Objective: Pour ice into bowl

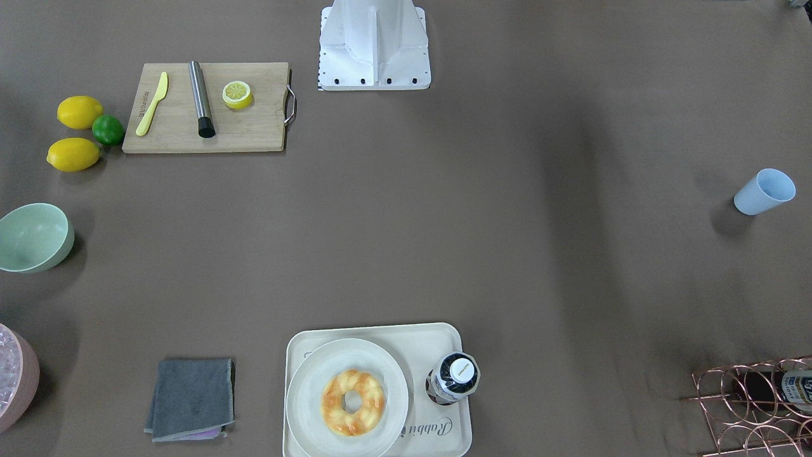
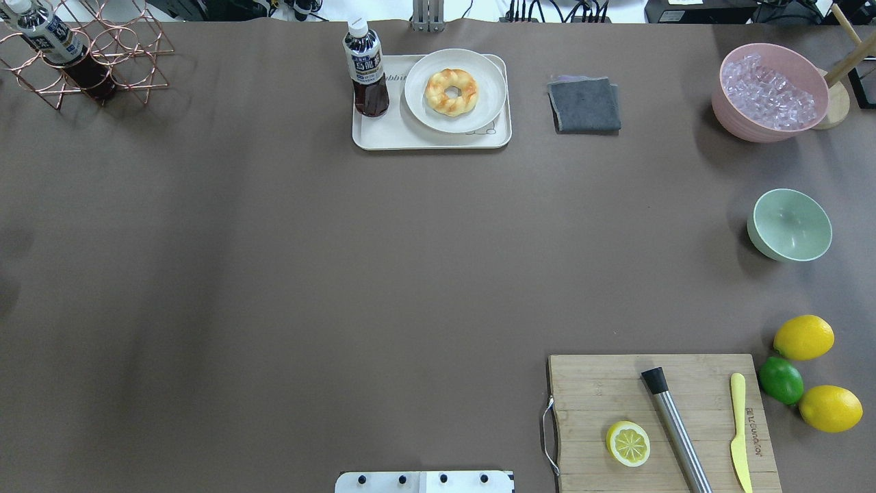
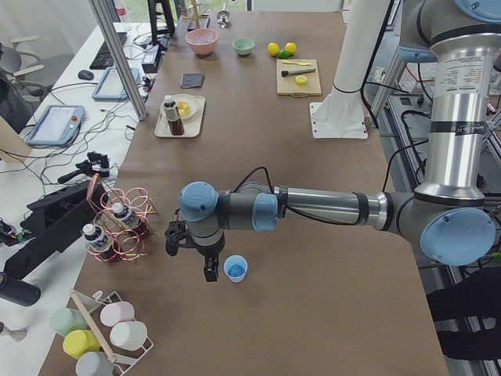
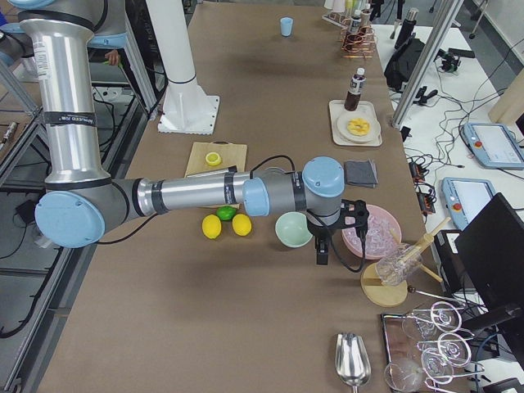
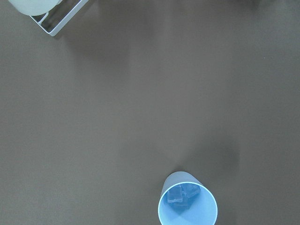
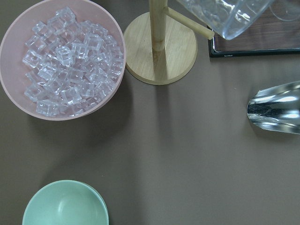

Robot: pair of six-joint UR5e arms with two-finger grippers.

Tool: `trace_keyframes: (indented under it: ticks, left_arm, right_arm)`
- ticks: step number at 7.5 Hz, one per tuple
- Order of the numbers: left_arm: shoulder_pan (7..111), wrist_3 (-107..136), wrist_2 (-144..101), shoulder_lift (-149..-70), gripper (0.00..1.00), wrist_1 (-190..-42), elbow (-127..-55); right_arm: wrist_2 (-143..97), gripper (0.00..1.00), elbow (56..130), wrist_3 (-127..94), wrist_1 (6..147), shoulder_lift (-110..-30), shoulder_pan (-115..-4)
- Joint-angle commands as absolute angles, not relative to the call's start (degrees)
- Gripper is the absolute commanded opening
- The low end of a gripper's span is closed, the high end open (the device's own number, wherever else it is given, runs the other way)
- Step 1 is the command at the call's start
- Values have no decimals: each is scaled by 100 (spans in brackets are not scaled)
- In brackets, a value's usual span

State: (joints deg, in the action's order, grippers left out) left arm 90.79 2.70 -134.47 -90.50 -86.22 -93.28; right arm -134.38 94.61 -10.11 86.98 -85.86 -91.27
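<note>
- Facing the robot, we see the bowl [image 1: 32, 238] upright on the bench [image 1: 406, 222] at the picture's left edge. The tub [image 1: 16, 381] is near the bowl, and the two lemons [image 1: 79, 111] lie on the bowl's other side. The cup [image 1: 764, 190] stands well apart from the bowl, at the far end of the bench.
- From overhead, the bowl [image 2: 790, 224] sits between the tub [image 2: 770, 96], heaped with cubes, and the lemons [image 2: 804, 337]. It touches neither.
- From the robot's left, the near arm stretches out over the bench. The left end effector [image 3: 190, 258] hangs just beside the cup [image 3: 236, 268], well apart from the bowl [image 3: 243, 46]. We cannot tell whether its fingers are apart or together.
- From the robot's right, the near arm reaches across. The right end effector [image 4: 332, 241] hangs above the bench between the bowl [image 4: 293, 229] and the tub [image 4: 372, 237]. We cannot tell how its fingers stand either.
- The left wrist camera looks straight down on the upright cup [image 5: 187, 201]. The ice [image 5: 183, 194], a few small clear cubes, lies at its bottom.
- The right wrist camera shows the bowl [image 6: 65, 206] at the lower left, with the tub [image 6: 14, 89] near it but apart. A wooden stand [image 6: 161, 51] is just beside the tub, and a metal scoop [image 6: 276, 108] lies well apart from the bowl.
</note>
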Motion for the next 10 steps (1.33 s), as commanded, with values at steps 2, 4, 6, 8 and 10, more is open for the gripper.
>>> trace_keyframes:
  ticks: [2, 4, 6, 8, 10]
  left_arm:
    - [9079, 273, -13456, -9053, 98, -8604, -9413]
    - [9079, 281, -13421, -9114, 98, -8613, -9431]
    - [9062, 403, -13412, -9176, 98, -8596, -9535]
    - [9044, 659, -13403, -9158, 98, -8613, -9633]
    - [9044, 1138, -13377, -9141, 98, -8622, -9798]
  right_arm:
    - [-13438, 99, 9466, -1011, 8693, -8587, -9123]
    - [-13430, 99, 9475, -1011, 8692, -8596, -9123]
    - [-13438, 99, 9475, -1011, 8675, -8622, -9123]
    - [-13438, 99, 9501, -1011, 8666, -8666, -9123]
    - [-13438, 99, 9501, -1019, 8649, -8710, -9123]
